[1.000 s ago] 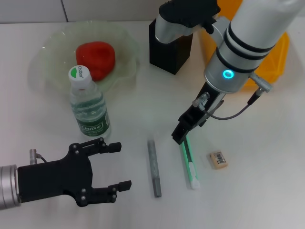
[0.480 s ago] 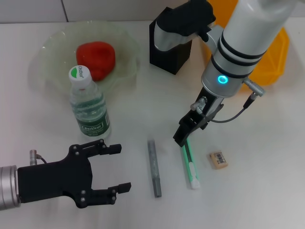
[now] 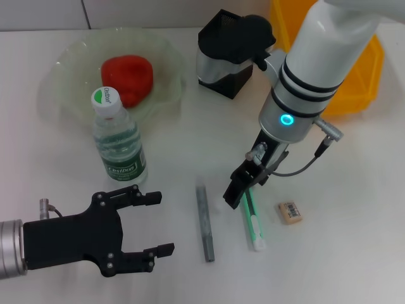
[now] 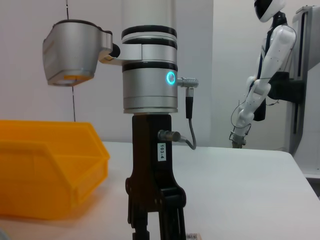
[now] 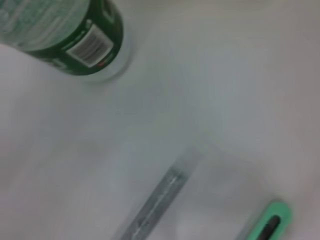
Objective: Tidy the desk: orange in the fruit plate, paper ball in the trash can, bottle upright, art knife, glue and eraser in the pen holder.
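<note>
The right arm reaches down from the upper right of the head view, its wrist ring lit cyan, and its right gripper (image 3: 237, 194) hangs tip-down right over the upper end of the green-and-white art knife (image 3: 252, 221); its fingers are parted. The left gripper (image 3: 155, 223) lies low at the near left edge of the desk, palm level, its black fingers spread wide and holding nothing.

The white desk (image 3: 342, 253) carries the remaining things. A grey glue stick (image 3: 204, 222) lies just left of the art knife, roughly parallel to it, and a small eraser (image 3: 288, 212) with a barcode label lies to the knife's right. The water bottle (image 3: 118, 140) stands upright with its green cap on, near the translucent fruit plate (image 3: 69, 76), which holds the orange (image 3: 128, 78). The black pen holder (image 3: 223, 64) stands at the far side, partly covered by the right arm's wrist camera, and an orange bin (image 3: 364, 76) sits behind that arm.

In the left wrist view a white humanoid robot (image 4: 260, 75) stands by the far wall. The right wrist view shows only the bottle's base, the glue stick and the knife's green end, all blurred.
</note>
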You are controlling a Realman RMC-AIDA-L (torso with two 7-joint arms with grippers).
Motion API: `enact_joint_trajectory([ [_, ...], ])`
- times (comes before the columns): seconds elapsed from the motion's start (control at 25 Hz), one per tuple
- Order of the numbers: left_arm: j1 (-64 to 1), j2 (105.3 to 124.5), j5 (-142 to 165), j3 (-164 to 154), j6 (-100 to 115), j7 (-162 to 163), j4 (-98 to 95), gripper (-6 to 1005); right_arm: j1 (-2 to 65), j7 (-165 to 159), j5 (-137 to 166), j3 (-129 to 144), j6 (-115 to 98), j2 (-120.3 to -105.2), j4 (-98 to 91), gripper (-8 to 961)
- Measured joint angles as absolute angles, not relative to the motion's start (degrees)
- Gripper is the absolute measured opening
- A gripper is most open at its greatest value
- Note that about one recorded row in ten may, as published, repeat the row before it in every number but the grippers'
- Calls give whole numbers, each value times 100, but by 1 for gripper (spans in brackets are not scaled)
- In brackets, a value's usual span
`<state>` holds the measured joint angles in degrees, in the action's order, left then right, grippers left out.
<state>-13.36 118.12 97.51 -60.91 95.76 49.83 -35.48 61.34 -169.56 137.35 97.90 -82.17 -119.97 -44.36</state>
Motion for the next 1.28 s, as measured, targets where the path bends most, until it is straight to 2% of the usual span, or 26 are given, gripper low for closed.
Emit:
enact_joint_trajectory([
  [0.48,-1282,11796,9756,-6091,9589,4983,-3547,802,6141,-16964,13581,10012,-8340,-11997,-4426,765],
  [0.72,-1293,11795,9756,-6091,9589,4983,-3536,801,6166,-16964,13613,10019,-8346,-11997,-4248,723],
  [0.92,-1318,11796,9803,-6091,9580,4983,-3533,799,6160,-16964,13599,10019,-8284,-11997,-4210,500],
  [1.28,-1325,11808,9816,-6091,9566,4983,-3533,797,6193,-16964,13583,9981,-8266,-11997,-4206,497],
])
